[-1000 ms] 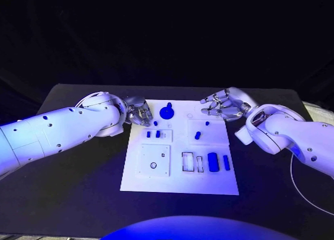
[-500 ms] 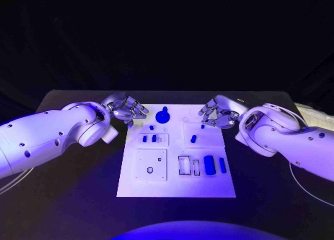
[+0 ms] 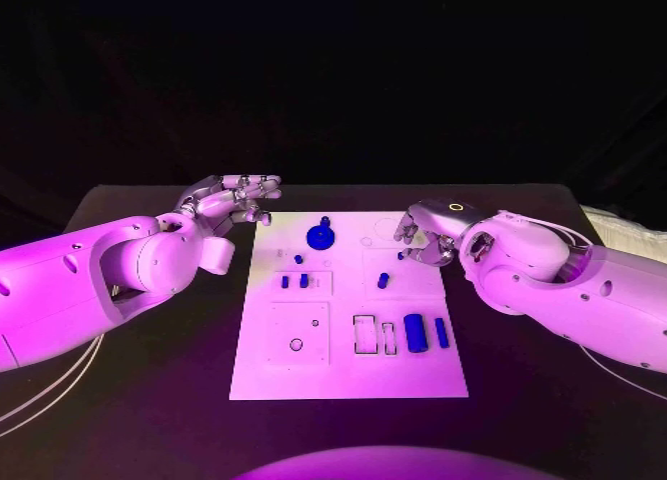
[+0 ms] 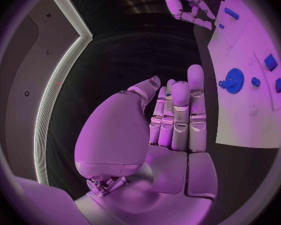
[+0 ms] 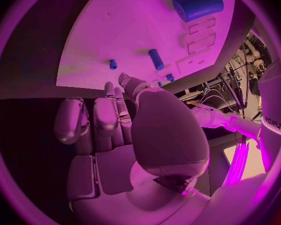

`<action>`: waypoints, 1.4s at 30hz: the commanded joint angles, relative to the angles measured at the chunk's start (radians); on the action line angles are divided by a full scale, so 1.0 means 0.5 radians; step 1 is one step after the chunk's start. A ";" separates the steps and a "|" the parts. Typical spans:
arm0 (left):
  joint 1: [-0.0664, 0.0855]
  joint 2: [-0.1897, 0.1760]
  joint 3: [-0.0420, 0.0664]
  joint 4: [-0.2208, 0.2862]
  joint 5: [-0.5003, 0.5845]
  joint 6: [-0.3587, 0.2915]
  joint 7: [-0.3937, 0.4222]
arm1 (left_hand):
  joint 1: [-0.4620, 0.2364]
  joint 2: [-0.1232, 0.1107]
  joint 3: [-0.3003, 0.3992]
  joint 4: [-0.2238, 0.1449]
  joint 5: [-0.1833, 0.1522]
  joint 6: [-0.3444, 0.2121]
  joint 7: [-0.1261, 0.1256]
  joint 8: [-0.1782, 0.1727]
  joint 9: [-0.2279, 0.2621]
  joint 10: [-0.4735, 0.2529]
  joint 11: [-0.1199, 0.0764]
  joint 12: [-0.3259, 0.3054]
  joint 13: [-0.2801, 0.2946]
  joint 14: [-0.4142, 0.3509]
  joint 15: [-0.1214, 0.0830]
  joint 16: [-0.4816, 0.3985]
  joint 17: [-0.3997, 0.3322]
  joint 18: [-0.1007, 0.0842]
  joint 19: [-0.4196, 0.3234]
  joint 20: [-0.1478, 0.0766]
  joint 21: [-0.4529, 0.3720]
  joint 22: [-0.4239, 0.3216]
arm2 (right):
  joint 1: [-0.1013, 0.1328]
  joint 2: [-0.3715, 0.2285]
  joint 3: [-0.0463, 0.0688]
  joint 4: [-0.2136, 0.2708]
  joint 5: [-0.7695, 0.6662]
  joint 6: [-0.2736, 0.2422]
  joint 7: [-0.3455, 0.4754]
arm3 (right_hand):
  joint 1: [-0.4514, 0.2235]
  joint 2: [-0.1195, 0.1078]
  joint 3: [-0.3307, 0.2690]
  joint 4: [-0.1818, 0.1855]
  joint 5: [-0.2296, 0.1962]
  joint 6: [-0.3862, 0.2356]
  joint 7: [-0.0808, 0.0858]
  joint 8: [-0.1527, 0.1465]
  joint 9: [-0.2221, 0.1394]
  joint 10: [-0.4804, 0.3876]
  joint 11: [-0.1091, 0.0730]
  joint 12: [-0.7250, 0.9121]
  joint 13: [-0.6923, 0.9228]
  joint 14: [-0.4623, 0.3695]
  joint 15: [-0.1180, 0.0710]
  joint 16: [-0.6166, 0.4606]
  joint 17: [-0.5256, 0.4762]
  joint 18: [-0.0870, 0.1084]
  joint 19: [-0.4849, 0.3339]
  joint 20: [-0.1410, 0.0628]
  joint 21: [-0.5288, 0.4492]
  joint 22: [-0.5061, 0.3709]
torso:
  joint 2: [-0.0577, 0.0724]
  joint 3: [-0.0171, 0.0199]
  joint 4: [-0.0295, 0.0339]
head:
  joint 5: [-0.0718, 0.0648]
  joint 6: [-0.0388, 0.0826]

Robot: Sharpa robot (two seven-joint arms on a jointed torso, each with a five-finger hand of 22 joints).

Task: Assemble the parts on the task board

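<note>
The task board [image 3: 348,310] lies on the black tabletop [image 3: 146,410] between the two hands, and neither touches it. The left hand [image 3: 235,198] hovers off the board's far left corner, its fingers [image 4: 179,110] straight, close together and holding nothing. The right hand [image 3: 424,238] hangs at the board's far right edge, fingers [image 5: 106,117] curled loosely, also without a part. Nearest the left fingers stands a round blue gear [image 3: 320,236]; just beside the right fingers sit small blue pegs [image 3: 382,280]. Farther from both hands, a blue cylinder [image 3: 414,333] and a thin bar [image 3: 441,333] lie by open slots. Assembly looks barely begun: most recesses appear unfilled.
</note>
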 commanded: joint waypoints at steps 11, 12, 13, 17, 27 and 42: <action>-0.002 -0.013 0.000 0.055 0.210 -0.002 0.138 | 0.002 0.025 -0.024 -0.014 0.007 0.004 0.003 0.012 -0.003 -0.018 -0.003 0.030 0.010 -0.029 -0.001 -0.011 -0.022 0.019 -0.013 0.004 -0.019 -0.009 | -0.009 0.074 -0.017 -0.077 -0.161 0.168 -0.064 | 0.013 -0.006 0.059 -0.003 -0.016 0.004 -0.006 -0.011 -0.003 0.010 -0.006 -0.020 -0.068 0.027 -0.020 -0.023 -0.018 0.041 -0.003 -0.022 -0.020 -0.014 | 0.002 0.0019 -0.002 | 0.012 -0.011; -0.002 -0.013 0.000 0.057 0.209 0.001 0.138 | 0.004 0.027 -0.025 -0.015 0.007 0.004 0.003 0.012 -0.003 -0.020 -0.003 0.032 0.011 -0.030 -0.001 -0.011 -0.023 0.019 -0.013 0.004 -0.020 -0.010 | -0.010 0.078 -0.019 -0.084 -0.160 0.173 -0.062 | 0.014 -0.005 0.064 -0.005 -0.017 0.007 -0.007 -0.010 -0.002 0.013 -0.007 -0.019 -0.073 0.028 -0.020 -0.024 -0.018 0.041 -0.002 -0.023 -0.020 -0.013 | 0.001 0.0015 -0.002 | 0.011 -0.013; -0.002 -0.013 0.000 0.060 0.208 0.004 0.138 | 0.004 0.027 -0.025 -0.015 0.007 0.004 0.003 0.012 -0.003 -0.020 -0.003 0.032 0.011 -0.030 -0.001 -0.011 -0.023 0.019 -0.013 0.004 -0.020 -0.010 | -0.011 0.082 -0.020 -0.091 -0.159 0.178 -0.060 | 0.015 -0.004 0.067 -0.006 -0.017 0.009 -0.008 -0.010 -0.002 0.015 -0.008 -0.019 -0.077 0.028 -0.021 -0.025 -0.019 0.041 -0.001 -0.023 -0.020 -0.013 | 0.001 0.0012 -0.001 | 0.010 -0.014; -0.002 -0.017 0.000 0.072 0.206 0.012 0.139 | 0.007 0.031 -0.027 -0.018 0.008 0.004 0.003 0.013 -0.004 -0.022 -0.003 0.036 0.013 -0.035 -0.001 -0.014 -0.030 0.019 -0.014 0.004 -0.022 -0.011 | -0.016 0.094 -0.025 -0.115 -0.153 0.190 -0.051 | 0.016 -0.003 0.072 -0.007 -0.017 0.013 -0.008 -0.008 -0.001 0.019 -0.009 -0.019 -0.082 0.028 -0.022 -0.025 -0.019 0.041 -0.001 -0.024 -0.021 -0.014 | 0.001 0.0004 -0.001 | 0.011 -0.016; -0.003 -0.019 0.000 0.085 0.200 0.019 0.140 | 0.010 0.034 -0.032 -0.022 0.009 0.003 0.004 0.014 -0.005 -0.028 -0.002 0.042 0.016 -0.042 0.000 -0.018 -0.039 0.019 -0.016 0.004 -0.026 -0.014 | -0.034 0.131 -0.031 -0.159 -0.114 0.189 -0.015 | 0.016 0.009 0.097 -0.011 -0.016 0.032 -0.006 -0.005 0.001 0.043 -0.008 -0.015 -0.108 0.031 -0.026 -0.022 -0.015 0.040 0.005 -0.028 -0.018 -0.008 | 0.000 0.0010 -0.001 | 0.022 -0.026; -0.003 -0.015 0.000 0.076 0.151 0.014 0.115 | 0.045 0.039 -0.041 -0.056 0.019 -0.004 0.008 0.015 -0.009 -0.048 0.000 0.065 0.026 -0.057 0.000 -0.019 -0.056 0.020 -0.017 0.004 -0.034 -0.022 | -0.045 0.167 -0.038 -0.204 -0.041 0.170 0.032 | 0.005 0.087 0.140 -0.033 -0.026 0.141 -0.013 0.028 0.025 0.184 -0.021 0.013 -0.159 0.057 -0.021 0.042 0.047 0.023 0.060 -0.027 0.033 0.067 | -0.001 -0.0004 -0.001 | 0.023 -0.035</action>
